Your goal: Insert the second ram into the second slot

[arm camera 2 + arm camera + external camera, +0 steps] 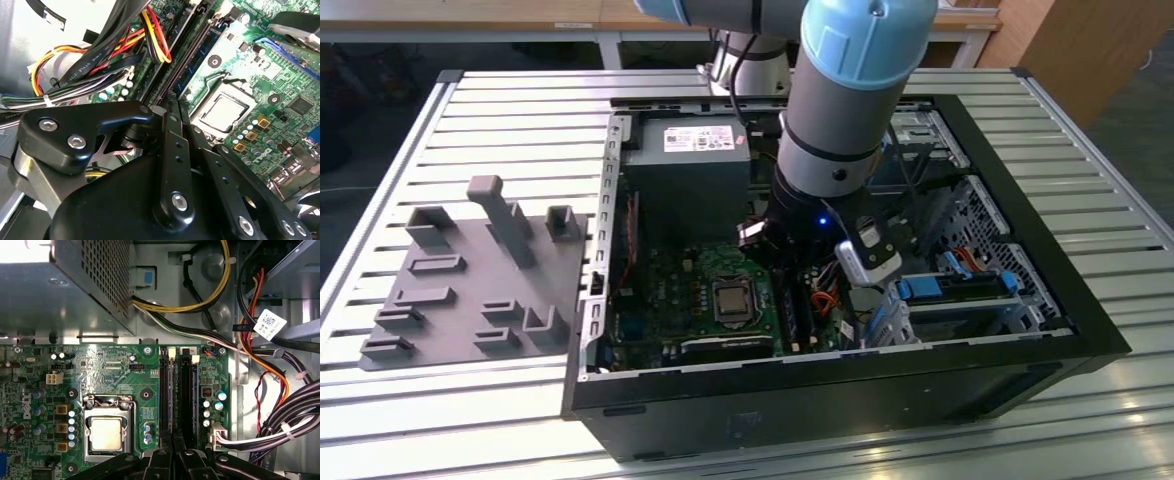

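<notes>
My gripper is deep inside the open computer case, over the motherboard. In both wrist views its black fingers stand pressed together, and the gripper is shut on nothing, close to a thin bluish strip seen edge-on, which I take for the second ram. The strip runs along the two long dark memory slots beside the CPU socket, on the socket's side of the pair. How deep it sits I cannot tell.
The power supply box stands close behind the slots. Bundles of cables crowd the side away from the socket. Blue drive-bay clips sit on the exterior view's right. A grey fixture plate lies on the table outside the case.
</notes>
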{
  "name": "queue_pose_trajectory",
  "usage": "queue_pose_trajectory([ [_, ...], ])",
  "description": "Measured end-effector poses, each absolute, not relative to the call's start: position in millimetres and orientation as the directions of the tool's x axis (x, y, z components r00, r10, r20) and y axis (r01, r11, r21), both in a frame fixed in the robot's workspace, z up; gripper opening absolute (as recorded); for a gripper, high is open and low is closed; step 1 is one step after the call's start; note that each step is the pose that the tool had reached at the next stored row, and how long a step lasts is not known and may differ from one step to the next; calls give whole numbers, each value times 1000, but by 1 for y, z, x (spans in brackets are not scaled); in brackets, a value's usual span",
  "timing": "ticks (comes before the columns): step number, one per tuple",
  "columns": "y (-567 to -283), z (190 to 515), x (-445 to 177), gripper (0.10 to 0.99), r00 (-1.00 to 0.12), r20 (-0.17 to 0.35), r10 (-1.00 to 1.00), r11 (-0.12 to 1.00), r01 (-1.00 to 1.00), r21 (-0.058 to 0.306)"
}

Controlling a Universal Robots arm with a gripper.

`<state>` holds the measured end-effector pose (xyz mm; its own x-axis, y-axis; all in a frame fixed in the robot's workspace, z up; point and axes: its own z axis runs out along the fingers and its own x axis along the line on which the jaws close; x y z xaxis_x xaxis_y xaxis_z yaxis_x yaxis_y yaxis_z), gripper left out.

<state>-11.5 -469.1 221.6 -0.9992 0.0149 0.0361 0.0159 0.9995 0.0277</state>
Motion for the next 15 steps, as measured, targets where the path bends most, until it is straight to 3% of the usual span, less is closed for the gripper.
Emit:
queue_pose_trajectory([
  [15,-469,221,-11,129,-999,36,15,999,16,28],
])
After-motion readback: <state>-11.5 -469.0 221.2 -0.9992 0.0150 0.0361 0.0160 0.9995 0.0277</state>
